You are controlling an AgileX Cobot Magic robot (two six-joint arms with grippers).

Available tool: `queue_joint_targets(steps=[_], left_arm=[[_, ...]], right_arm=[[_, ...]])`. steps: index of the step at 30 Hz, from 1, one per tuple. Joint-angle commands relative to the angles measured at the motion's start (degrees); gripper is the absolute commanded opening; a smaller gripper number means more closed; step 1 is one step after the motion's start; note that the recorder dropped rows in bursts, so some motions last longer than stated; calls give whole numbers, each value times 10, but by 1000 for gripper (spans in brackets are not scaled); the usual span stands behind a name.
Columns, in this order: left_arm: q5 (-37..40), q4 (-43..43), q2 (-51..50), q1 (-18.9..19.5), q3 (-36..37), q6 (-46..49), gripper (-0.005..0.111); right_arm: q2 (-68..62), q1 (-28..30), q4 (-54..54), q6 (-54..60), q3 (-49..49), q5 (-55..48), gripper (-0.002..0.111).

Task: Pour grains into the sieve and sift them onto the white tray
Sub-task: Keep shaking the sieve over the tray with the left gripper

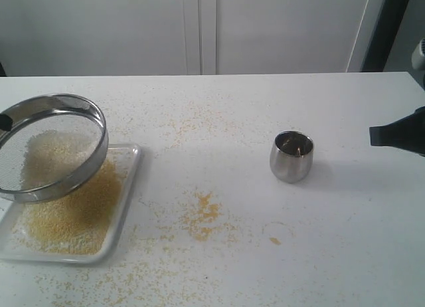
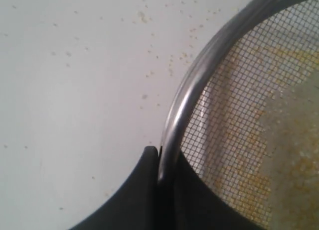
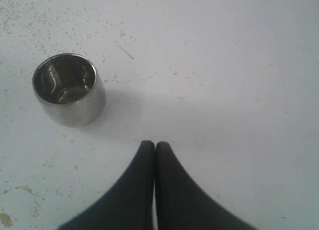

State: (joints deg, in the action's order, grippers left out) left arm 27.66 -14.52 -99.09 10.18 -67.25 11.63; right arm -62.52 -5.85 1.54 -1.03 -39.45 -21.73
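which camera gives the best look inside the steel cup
The right wrist view: it looks down into the steel cup, so its rim and shiny inside show large. The exterior view shows the steel cup small, upright on the table. The left wrist view misses it.

Sieve (image 1: pixel 101 151): ring of bright steel, smooth, polished enough to throw highlights; bottom a fine woven wire mesh, grey and matt. Grains (image 1: pixel 73 217): dry, sandy, matt, yellowish-beige with paler coarse bits, a rough granular surface. White tray (image 1: pixel 123 204): smooth and glossy, rim catching light; plastic or glazed ware, cannot tell. Cup (image 1: pixel 291 156): steel, mirror-polished outside and in, reflections warped on the curved wall. Table (image 1: pixel 265 101): white, smooth, near-matt with a faint sheen, gritty where loose grains lie. Left gripper (image 2: pixel 160 158) and right gripper (image 3: pixel 153 146): fingers black, smooth, matt, plastic or rubber by look.
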Motion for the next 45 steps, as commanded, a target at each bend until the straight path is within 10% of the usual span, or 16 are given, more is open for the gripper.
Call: queue_joint_targets(steps=[1,7,11,16,20,26,32,45], left_arm=[[16,-24,11,-15,-3,142,0],[14,-53,10,4,-3,-54,0],[75,-67,9,-10,-3,159,0],[89,-63,8,24,-3,-48,0],[136,-67,8,-7,-3,69,0],[128,14,8,13,-3,-92,0],[134,-1,12,-41,-3,41,0],[97,25,12,-11,-18,-91,0]], right_arm=[[4,3,0,-3,2,7,0],[4,3,0,-3,2,7,0],[4,3,0,-3,2,7,0],[4,3,0,-3,2,7,0],[4,3,0,-3,2,7,0],[4,3,0,-16,2,7,0],[4,3,0,-17,2,7,0],[4,3,0,-17,2,7,0]])
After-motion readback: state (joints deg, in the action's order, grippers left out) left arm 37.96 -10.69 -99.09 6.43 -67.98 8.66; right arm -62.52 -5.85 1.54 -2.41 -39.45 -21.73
